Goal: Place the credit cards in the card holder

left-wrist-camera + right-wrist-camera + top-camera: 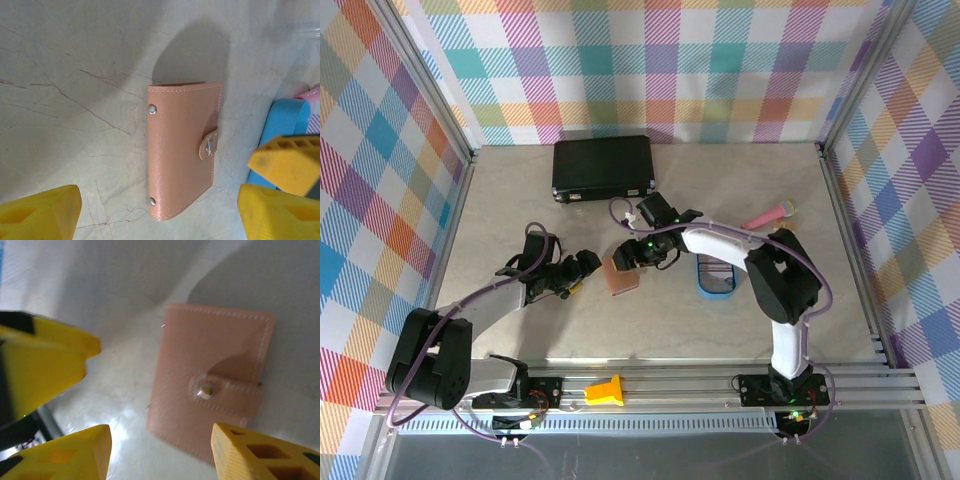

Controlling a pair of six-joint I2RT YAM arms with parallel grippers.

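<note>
The card holder [620, 278] lies shut on the table, salmon-brown, its snap strap [209, 145] fastened. My left gripper [582, 268] hovers just to its left, open. In the left wrist view the near end of the holder [182, 150] lies between the yellow fingers [42, 212] without touching them. My right gripper [632, 255] is open just behind the holder. In the right wrist view the holder [215, 380] lies ahead of the open gripper [160, 440], by the right-hand finger [260, 455]. A pinkish credit card edge [311, 93] shows in the blue tray [285, 125].
The blue oval tray [715, 280] sits right of the holder, under the right arm. A large black case [603, 167] lies at the back. A pink stick with a yellow tip [770, 213] lies at the back right. A yellow block [607, 390] rests on the front rail.
</note>
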